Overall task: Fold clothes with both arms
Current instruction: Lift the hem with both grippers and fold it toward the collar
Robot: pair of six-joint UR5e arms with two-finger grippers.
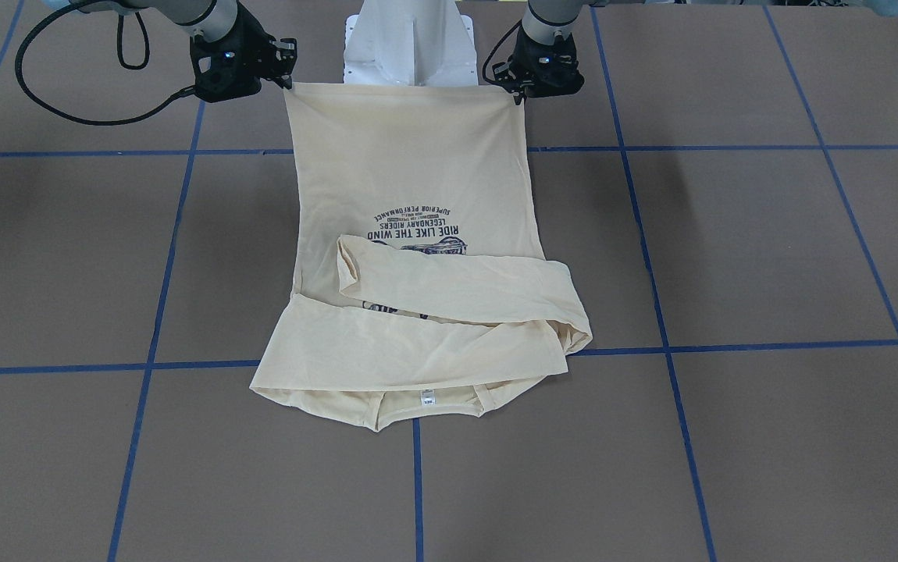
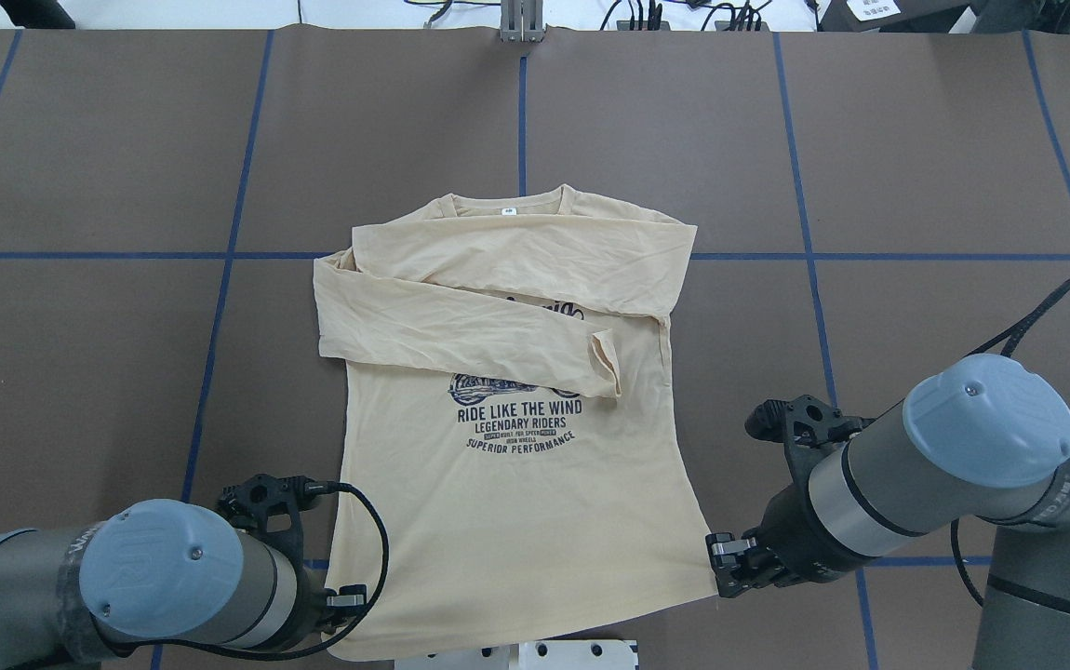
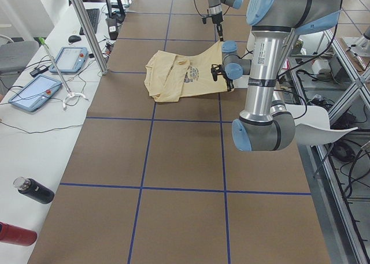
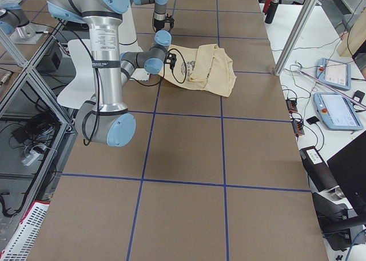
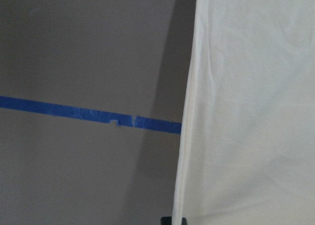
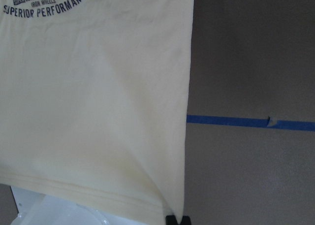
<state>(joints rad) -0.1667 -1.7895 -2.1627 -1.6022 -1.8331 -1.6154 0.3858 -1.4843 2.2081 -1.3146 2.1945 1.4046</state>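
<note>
- The shirt (image 2: 498, 502) lies print-up in the middle of the worktop (image 2: 916, 140). Its long axis runs straight from the robot's edge toward the far edge.
- The hem (image 1: 406, 86) is at the robot's edge and the collar (image 2: 507, 207) points to the far edge. Both sleeves (image 2: 461, 326) are folded across the chest, one over the other.
- The left tool (image 2: 344, 603) is clamped on the hem's left corner and the right tool (image 2: 719, 569) on its right corner. The hem is stretched fairly taut between them and held a little off the worktop.
- Each tool holds its own corner, level with the other, so neither arm is nearer to the collar.
- The collar lies directly ahead of both tools along the shirt's length. The likely next move is therefore to carry the hem forward toward the far edge, both arms in step, and lay it near the collar over the crossed sleeves.
- If one arm ran ahead of the other, the fold would probably come out skewed.
</note>
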